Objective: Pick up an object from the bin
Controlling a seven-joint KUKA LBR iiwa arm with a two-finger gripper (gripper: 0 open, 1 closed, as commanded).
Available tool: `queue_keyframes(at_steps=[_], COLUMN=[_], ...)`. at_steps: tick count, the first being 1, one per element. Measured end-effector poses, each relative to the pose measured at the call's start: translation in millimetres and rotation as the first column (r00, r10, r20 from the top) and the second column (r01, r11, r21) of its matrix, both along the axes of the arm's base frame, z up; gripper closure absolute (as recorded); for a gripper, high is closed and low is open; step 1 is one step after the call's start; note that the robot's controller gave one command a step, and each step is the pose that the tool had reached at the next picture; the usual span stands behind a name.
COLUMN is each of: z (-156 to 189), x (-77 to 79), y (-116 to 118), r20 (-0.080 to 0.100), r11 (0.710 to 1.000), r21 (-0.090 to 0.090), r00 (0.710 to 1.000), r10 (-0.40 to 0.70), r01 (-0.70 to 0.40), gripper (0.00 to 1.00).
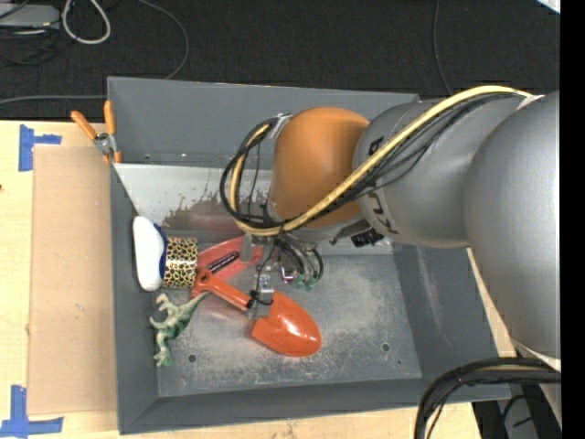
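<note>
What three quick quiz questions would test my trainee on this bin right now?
1. True or false: the green toy dinosaur lies toward the view's left side of the bin.
2. The claw hangs above: A) the orange scoop, B) a blue ball, C) a yellow cup?
3. What pattern is on the roll beside the white oval thing?
Key: 1 true; 2 A; 3 leopard print.

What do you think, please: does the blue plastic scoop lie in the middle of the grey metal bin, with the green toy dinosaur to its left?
Not quite: the camera view shows that the plastic scoop is orange-red, not blue. It does lie in the middle of the grey metal bin, with the green toy dinosaur to its left.
</note>
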State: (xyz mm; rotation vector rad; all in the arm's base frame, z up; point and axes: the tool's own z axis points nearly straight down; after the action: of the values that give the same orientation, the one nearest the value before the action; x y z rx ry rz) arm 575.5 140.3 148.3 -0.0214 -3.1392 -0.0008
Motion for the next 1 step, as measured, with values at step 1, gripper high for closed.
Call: queue_keyframes(at_steps=[1], z=[0.0], x=[0.0], y=[0.0], r20=[0.0], r11=[1.0], r21=[0.0], r00=[1.0], r10=[0.0], r01=[0.0], gripper=[0.0])
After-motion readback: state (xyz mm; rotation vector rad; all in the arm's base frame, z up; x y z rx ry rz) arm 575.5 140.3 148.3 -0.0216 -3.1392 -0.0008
